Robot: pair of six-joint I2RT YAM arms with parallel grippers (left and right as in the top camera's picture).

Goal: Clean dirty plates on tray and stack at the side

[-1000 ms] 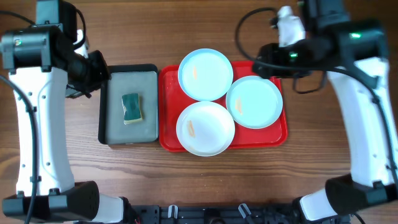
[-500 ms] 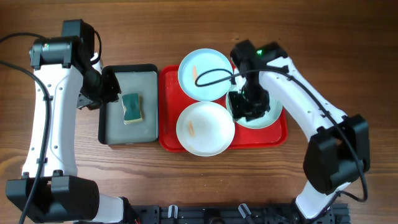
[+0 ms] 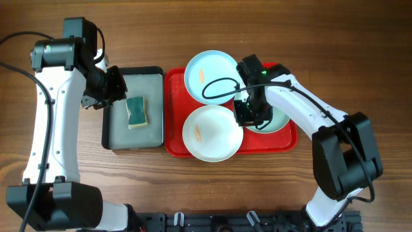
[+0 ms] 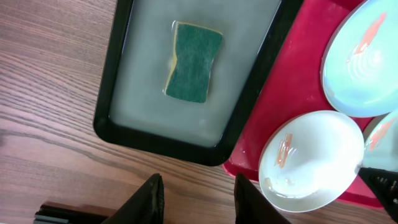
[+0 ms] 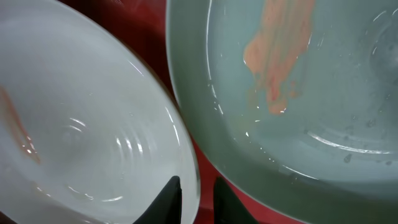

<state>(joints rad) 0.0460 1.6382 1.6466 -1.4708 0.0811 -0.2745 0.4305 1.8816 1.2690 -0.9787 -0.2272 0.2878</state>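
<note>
A: Right gripper (image 5: 196,183), what is it doing?

B: The jaws are standing narrow, not fully together. The rim of the white plate (image 5: 81,124) is showing in the gap. Clamped or only straddling, cannot tell. It is sitting at that plate's 3 o'clock edge, just beside the 9 o'clock edge of the turquoise plate (image 5: 323,81).

A: Left gripper (image 4: 198,186)?

B: It is hanging partly open and holding nothing, over the black tray (image 4: 140,87). The sponge (image 4: 194,62) is lying inside that tray.

A: Risks?

B: The rims are crowding each other, touching or nearly so. Lifting one plate is probably going to drag or tip its neighbour. The surface is glossy and wet-looking and the pinch is thin, so I'm expecting slip. A finger could also be catching the wrong rim.

A: How are the plates looking, and where?

B: All three are lying in the red tray (image 3: 174,103): white at 7 o'clock, turquoise at 3 o'clock, the second turquoise plate (image 3: 209,77) at 12 o'clock. Each is carrying an orange smear (image 5: 273,56). None is stacked at the side yet.
</note>
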